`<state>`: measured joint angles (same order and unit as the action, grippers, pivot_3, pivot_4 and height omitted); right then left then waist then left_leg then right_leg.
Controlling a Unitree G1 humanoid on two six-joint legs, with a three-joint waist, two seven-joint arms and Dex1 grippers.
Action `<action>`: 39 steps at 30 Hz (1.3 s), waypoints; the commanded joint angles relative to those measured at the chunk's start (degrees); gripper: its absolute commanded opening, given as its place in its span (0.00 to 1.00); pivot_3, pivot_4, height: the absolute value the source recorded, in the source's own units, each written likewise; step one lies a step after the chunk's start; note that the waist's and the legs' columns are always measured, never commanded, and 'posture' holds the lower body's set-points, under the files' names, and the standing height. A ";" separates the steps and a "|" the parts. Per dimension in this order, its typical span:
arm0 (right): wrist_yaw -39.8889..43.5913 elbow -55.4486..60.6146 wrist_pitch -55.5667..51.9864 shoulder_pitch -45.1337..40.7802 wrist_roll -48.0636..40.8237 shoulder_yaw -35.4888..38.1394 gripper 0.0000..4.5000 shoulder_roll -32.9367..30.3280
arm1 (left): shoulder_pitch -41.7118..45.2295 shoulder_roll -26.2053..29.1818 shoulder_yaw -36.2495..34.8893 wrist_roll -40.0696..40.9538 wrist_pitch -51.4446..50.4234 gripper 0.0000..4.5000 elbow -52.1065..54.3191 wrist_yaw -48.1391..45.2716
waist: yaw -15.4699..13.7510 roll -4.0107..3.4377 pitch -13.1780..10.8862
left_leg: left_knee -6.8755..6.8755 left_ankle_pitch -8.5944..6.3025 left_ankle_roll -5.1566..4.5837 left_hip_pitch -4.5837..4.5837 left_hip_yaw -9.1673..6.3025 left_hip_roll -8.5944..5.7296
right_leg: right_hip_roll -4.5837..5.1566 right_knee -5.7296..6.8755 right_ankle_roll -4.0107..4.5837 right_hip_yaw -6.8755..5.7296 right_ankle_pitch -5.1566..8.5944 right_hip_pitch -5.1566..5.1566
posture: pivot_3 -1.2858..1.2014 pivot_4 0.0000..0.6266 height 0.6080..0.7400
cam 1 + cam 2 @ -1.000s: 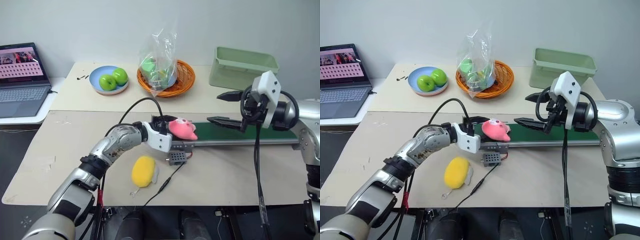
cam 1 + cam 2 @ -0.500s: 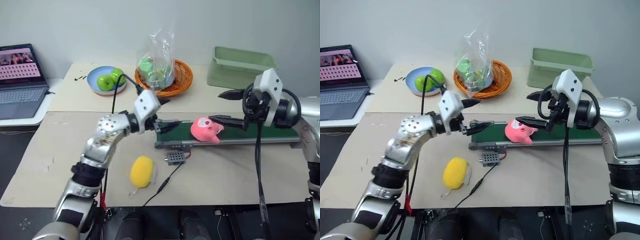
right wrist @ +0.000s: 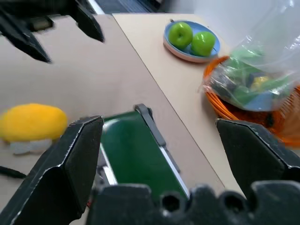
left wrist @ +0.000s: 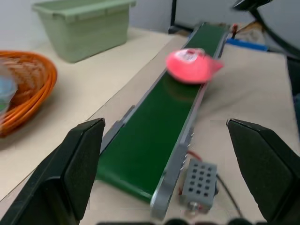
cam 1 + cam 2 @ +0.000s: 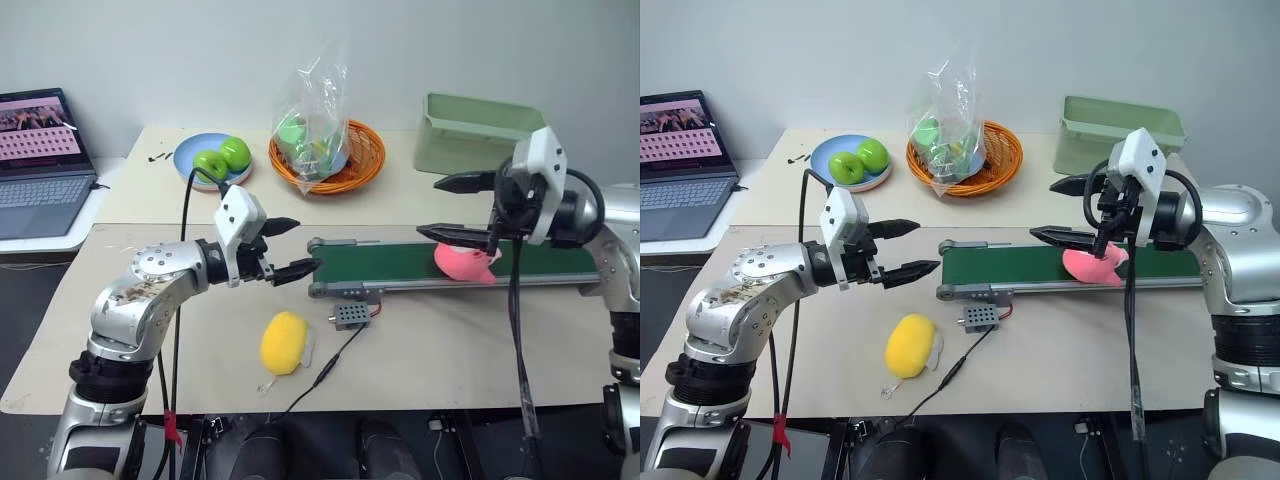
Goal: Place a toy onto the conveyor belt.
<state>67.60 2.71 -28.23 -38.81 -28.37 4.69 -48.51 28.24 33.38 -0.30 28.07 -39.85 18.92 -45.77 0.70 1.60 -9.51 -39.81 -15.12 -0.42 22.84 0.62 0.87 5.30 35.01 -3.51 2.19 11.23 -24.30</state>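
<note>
Pink rounded plush toy (image 5: 464, 262) lies on the long dark green conveyor belt (image 5: 400, 268), toward its right end, touching nothing but the belt surface.

Nearest the front edge of the tabletop (image 5: 90, 300) sits a yellow oval plush (image 5: 285, 342) with a white tag, and just beyond it a small grey perforated box (image 5: 351, 317) with a black cable, right beside the belt's grey metal frame.

The left gripper (image 5: 290, 248) hovers above the tabletop off the belt's left end roller, near it but apart; its jaws stand wide and hold nothing. In the left wrist view the two black fingers (image 4: 70, 173) frame the belt with the toy far down its length.

The right gripper (image 5: 452, 207) hangs over the right part of the belt, jaws spread wide and empty; its lower finger (image 5: 455, 235) sits directly above the toy, and whether it touches the plush cannot be told.

Toward the far edge stand a blue plate of two green apples (image 5: 210, 160), an orange woven basket (image 5: 325, 160) holding a clear plastic bag, and a pale green plastic bin (image 5: 475, 135). An open laptop (image 5: 40, 165) rests at the far left.
</note>
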 commanded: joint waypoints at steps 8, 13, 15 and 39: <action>0.78 1.22 1.14 -2.33 -0.27 -0.34 1.00 0.42 | -0.64 1.80 -3.78 3.31 -2.16 0.99 4.39 2.54 | 0.02 0.00 0.00 | 0.00 0.00 0.00 -0.02 0.00 0.00 | -0.01 0.01 0.00 0.00 0.00 0.00 | 0.52 0.24 1.00; 1.24 1.21 1.27 -2.08 -0.05 -0.46 1.00 0.14 | -0.21 2.01 -4.16 4.43 -2.96 0.99 4.42 2.82 | 0.02 0.00 0.00 | 0.00 0.00 0.00 -0.01 0.01 0.00 | -0.01 0.00 0.00 0.00 0.00 0.00 | 0.52 0.24 1.00; 1.20 1.17 1.28 -2.02 0.04 -0.38 1.00 0.06 | 0.04 2.10 -4.12 4.87 -2.95 0.99 4.31 2.66 | 0.02 0.00 0.00 | 0.00 0.00 0.00 -0.01 0.00 0.00 | 0.00 0.00 0.00 0.00 0.00 0.00 | 0.52 0.24 1.00; 1.03 0.40 2.36 -1.88 1.08 -0.88 1.00 1.11 | 2.53 1.98 -4.48 7.43 -4.04 0.99 3.29 2.97 | 0.03 0.00 0.00 | 0.00 0.00 0.00 -0.01 0.01 0.00 | -0.01 0.00 0.00 0.00 0.00 0.00 | 0.52 0.24 1.00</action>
<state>68.55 2.73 -27.60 -39.86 -27.11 2.92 -47.35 29.49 34.83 -3.26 34.27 -44.02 20.79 -43.08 0.73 1.60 -9.51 -39.81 -15.12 -0.41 22.83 0.62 0.87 5.29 35.01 -3.51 2.19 11.23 -24.30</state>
